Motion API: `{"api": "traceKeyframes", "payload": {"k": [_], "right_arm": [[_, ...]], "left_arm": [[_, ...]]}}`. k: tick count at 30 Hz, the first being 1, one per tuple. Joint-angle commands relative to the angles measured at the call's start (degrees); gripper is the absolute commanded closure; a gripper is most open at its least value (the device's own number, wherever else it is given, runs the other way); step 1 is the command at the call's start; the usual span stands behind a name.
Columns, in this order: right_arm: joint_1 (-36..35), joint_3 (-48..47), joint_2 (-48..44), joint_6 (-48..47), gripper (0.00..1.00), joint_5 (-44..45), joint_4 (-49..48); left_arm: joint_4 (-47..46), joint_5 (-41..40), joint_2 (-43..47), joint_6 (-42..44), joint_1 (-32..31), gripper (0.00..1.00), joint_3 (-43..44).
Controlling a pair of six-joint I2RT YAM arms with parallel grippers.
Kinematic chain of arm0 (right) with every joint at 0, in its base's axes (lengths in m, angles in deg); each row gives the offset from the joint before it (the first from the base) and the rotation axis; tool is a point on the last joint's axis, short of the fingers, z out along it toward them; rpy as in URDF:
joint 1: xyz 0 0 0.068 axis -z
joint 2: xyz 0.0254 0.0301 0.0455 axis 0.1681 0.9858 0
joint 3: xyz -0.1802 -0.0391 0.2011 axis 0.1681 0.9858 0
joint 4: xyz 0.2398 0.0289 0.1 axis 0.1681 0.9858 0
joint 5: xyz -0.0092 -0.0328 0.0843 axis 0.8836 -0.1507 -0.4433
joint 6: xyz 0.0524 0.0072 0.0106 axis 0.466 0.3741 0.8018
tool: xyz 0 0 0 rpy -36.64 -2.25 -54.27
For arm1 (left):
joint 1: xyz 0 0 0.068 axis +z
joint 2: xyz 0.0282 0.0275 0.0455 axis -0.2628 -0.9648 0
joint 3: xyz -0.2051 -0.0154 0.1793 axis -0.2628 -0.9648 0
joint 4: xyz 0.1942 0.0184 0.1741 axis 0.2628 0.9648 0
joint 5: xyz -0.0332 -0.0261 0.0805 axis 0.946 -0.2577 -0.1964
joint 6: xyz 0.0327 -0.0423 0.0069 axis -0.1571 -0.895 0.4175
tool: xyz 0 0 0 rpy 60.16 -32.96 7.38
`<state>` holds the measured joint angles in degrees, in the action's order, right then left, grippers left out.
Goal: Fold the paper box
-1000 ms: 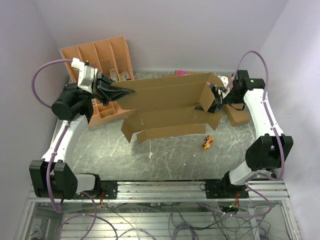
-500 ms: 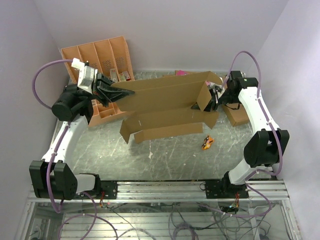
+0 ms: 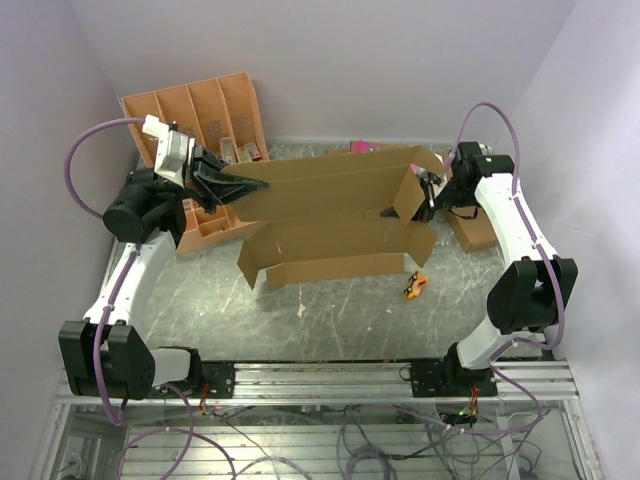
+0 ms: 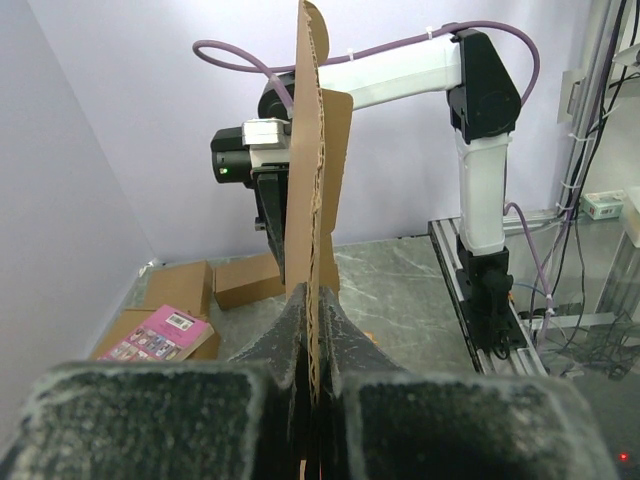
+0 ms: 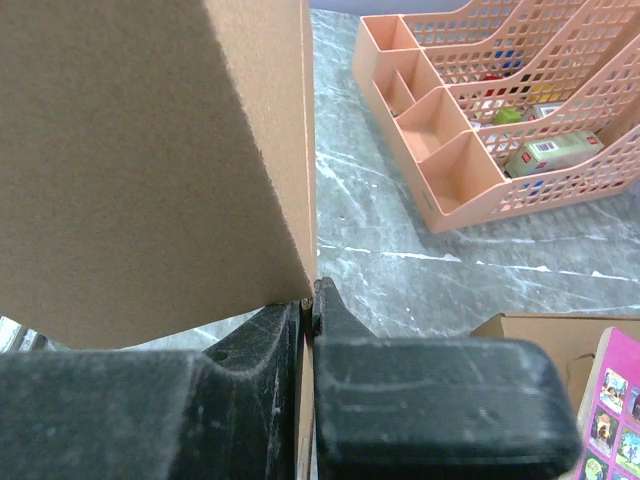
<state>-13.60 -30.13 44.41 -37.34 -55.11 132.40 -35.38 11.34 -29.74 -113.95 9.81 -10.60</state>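
I've got my left arm [image 3: 135, 275] stretched to the box's [image 3: 330, 190] left end, left gripper [image 3: 240, 181] clamped flat on the edge. My right arm [image 3: 510, 220] elbows in at the box's right end, right gripper [image 3: 424, 197] pinched tight on the flap.

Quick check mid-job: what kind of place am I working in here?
Probably a lab test cell for robot trials: plain lilac walls box in a grey marbled table, the two white robot arms bolt to an aluminium rail, and loose cables trail below.
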Motion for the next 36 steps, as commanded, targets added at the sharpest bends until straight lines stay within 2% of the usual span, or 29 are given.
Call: {"api": "traceKeyframes", "payload": {"k": [1,4,7,9,11,13,16,19,21,23,27,29,31,33,36], "right_arm": [[-1.1,-0.3,0.1,1.0,1.0,-0.9,-0.4],[-1.0,0.7,-0.4,4.1,1.0,-0.6,-3.5],[-1.0,0.8,-0.3,3.0,1.0,0.5,-3.1],[-1.0,-0.5,0.2,1.5,0.83,2.2,-1.2],[-0.4,-1.7,0.3,2.3,0.59,5.5,-0.9],[1.5,-1.2,-1.2,3.8,0.42,8.6,-3.3],[6.7,2.0,-5.5,9.0,0.26,11.5,-10.1],[12.8,3.3,-9.5,12.8,0.17,12.7,-13.6],[14.9,4.0,-11.7,14.2,0.14,13.2,-14.1],[15.7,5.5,-13.4,16.5,0.14,13.0,-15.0],[15.9,10.0,-17.0,21.2,0.13,9.9,-15.5],[15.9,13.0,-19.4,29.4,0.11,10.8,-21.8],[15.9,17.6,-21.9,43.9,0.09,13.8,-33.4],[15.9,21.1,-24.1,52.7,0.05,16.0,-41.1],[14.3,25.8,-24.1,63.3,0.05,17.0,-49.7]], "left_arm": [[-7.6,-2.1,0.6,0.8,0.1,0.93,1.1],[-6.2,-2.3,0.8,2.0,0.1,0.93,1.3],[-5.4,-2.5,1.2,2.7,0.3,0.93,1.0],[-4.6,-2.7,1.5,3.4,0.5,0.93,0.5],[-2.9,-2.7,2.4,5.0,1.1,0.93,-0.1],[-0.5,-2.7,3.8,7.2,1.9,0.93,-1.1],[8.6,-3.1,6.9,14.0,2.7,0.93,-2.5],[24.0,-4.2,10.4,26.1,2.8,0.93,-3.1],[35.9,-5.8,12.5,34.7,2.9,0.93,-2.5],[43.5,-7.8,13.8,40.2,2.8,0.93,-1.6],[53.0,-12.3,14.9,43.7,2.9,0.93,0.1],[54.8,-13.5,15.6,43.8,2.8,0.93,0.4],[54.5,-14.0,16.2,42.7,2.9,0.93,0.2],[54.1,-14.5,16.6,41.7,2.9,0.93,0.0],[54.2,-14.9,17.3,41.2,2.9,0.93,-0.1]]}}
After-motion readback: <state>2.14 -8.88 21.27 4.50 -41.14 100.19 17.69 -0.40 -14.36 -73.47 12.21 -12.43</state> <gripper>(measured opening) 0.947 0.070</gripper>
